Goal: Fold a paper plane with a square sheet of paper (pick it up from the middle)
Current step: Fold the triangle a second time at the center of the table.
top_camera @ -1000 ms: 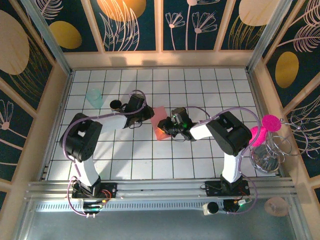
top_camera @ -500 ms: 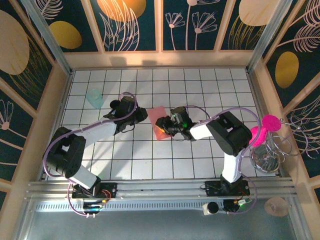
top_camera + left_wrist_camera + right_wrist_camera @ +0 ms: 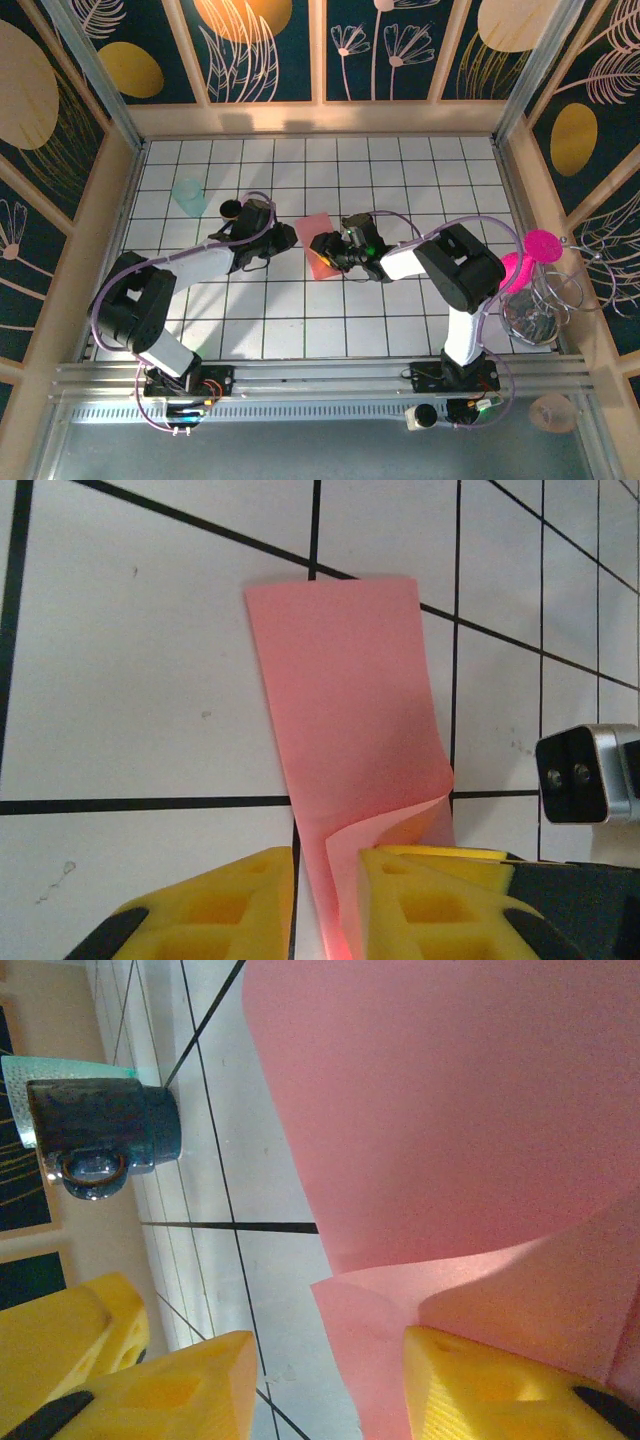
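There is one folded pink sheet of paper on the white tiled counter. To the left of the paper are two vessels: one dark mug and one pale teal cup. Far to its right are one wire rack and two discs, an upper magenta disc and a lower magenta disc. Two arms flank the paper, each with one end effector: the left end effector and the right end effector.
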`<state>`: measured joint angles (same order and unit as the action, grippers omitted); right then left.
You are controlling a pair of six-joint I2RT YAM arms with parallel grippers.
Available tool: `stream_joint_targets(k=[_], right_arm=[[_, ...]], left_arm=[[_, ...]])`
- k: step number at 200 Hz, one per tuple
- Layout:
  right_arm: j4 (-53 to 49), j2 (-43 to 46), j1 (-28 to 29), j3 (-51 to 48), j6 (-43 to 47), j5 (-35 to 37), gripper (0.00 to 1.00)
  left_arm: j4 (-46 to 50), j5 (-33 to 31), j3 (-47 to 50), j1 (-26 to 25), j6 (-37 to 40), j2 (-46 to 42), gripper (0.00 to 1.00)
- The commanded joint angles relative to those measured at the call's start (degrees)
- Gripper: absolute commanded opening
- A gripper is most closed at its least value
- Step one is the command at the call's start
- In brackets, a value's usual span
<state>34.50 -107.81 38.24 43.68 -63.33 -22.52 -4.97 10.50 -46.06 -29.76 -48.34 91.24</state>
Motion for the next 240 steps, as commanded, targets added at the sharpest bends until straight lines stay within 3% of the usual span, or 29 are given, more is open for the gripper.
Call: stream_joint_targets(k=[1, 50, 68, 148, 204, 240], right_arm=[[-5.3, -0.4, -0.3, -1.9, 0.8, 1.7, 0.39], [-8.7, -2.1, -0.3, -0.1, 1.2, 1.3, 0.08], [-8.9, -2.5, -0.3, 0.3, 1.2, 1.0, 0.03], [-9.5, -3.2, -0.4, 0.8, 0.6, 1.0, 0.00], [-7.3, -1.9, -0.4, 0.2, 0.9, 0.1, 0.00], [-6.1, 3.4, -1.4, 0.4, 4.4, -1.1, 0.00]], left_arm=[[-2.8, 2.3, 0.4, -0.6, -1.1, 1.3, 0.21], [-5.1, 4.5, -0.7, -3.2, -1.9, 4.8, 0.06], [-5.4, 4.9, -1.7, -4.3, -1.9, 6.3, 0.03], [-5.8, 5.0, -3.2, -5.7, -2.4, 12.2, 0.00], [-0.8, -1.1, -4.8, -5.7, -0.6, 14.8, 0.00], [3.2, -3.9, -5.8, -5.7, 1.9, 16.1, 0.00]])
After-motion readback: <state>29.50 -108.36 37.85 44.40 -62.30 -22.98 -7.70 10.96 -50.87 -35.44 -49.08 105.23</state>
